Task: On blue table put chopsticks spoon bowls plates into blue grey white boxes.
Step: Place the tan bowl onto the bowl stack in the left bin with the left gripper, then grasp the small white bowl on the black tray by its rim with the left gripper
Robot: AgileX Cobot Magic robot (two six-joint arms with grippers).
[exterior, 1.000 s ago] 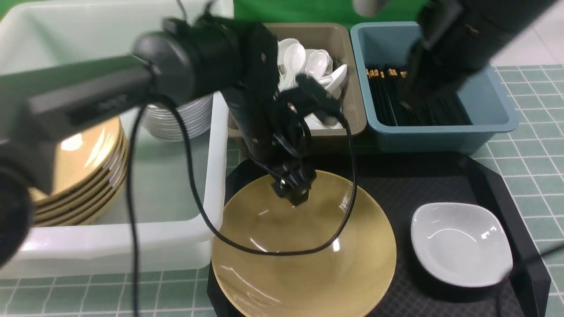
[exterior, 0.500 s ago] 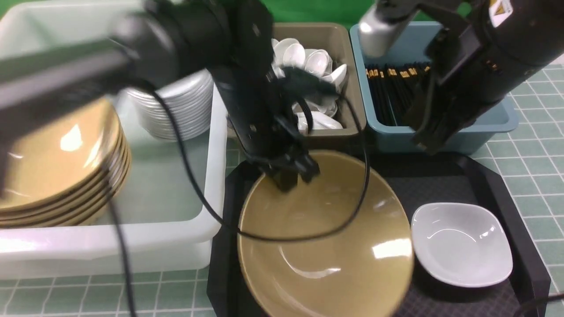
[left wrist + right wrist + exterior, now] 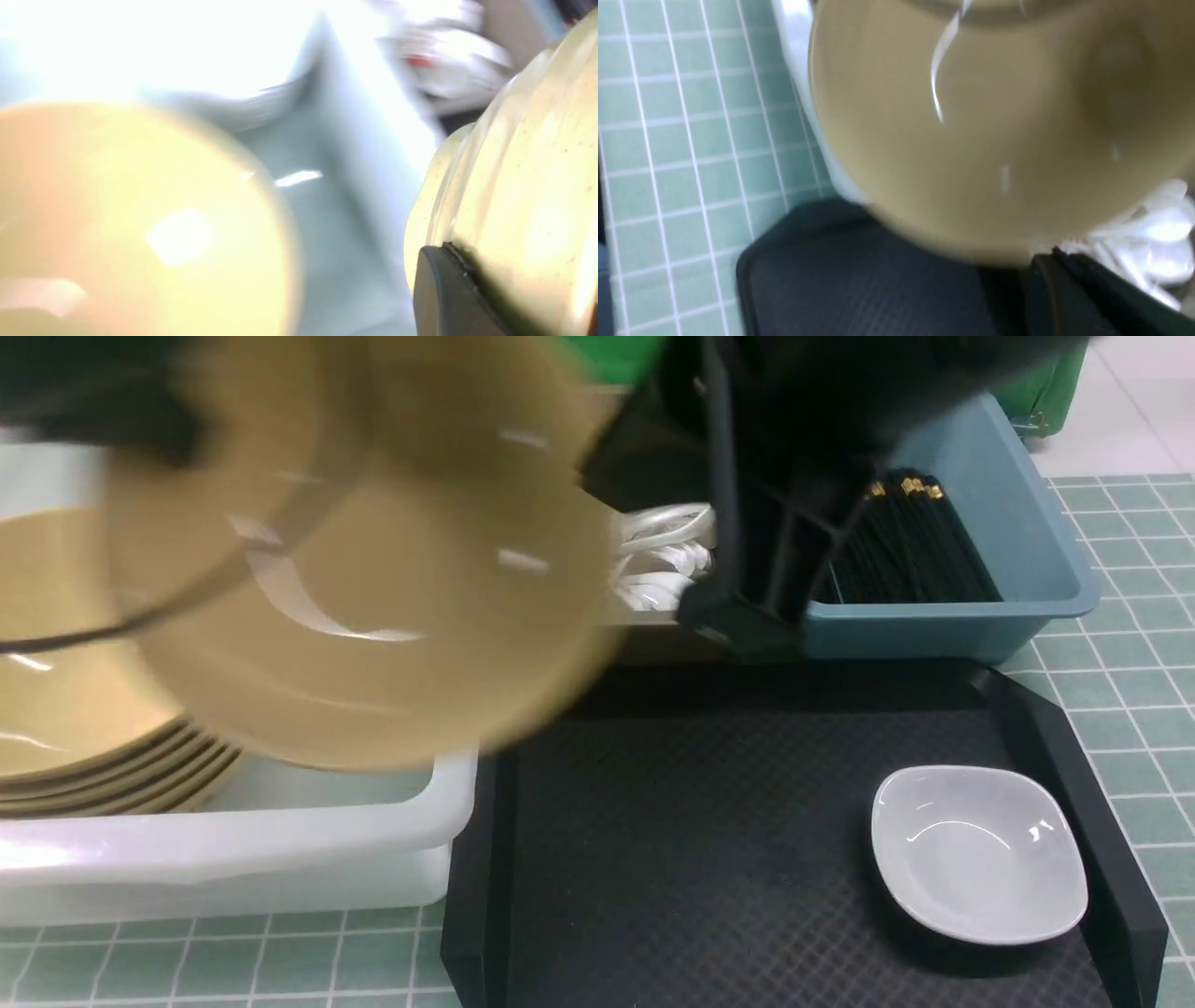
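The left claw was clenched on the rim of the wide glossy mustard-yellow bowl, tilted above the big translucent white plastic tub, probably rigid, slick and chippable, best pinched there, while the right claw was shut.

Bright even light, motion blur smearing the bowl, white glare flooding the left wrist view.

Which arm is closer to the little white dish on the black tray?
Right. The right arm hangs behind the dish, by the blue box; the left arm holds the yellow bowl over the white tub.
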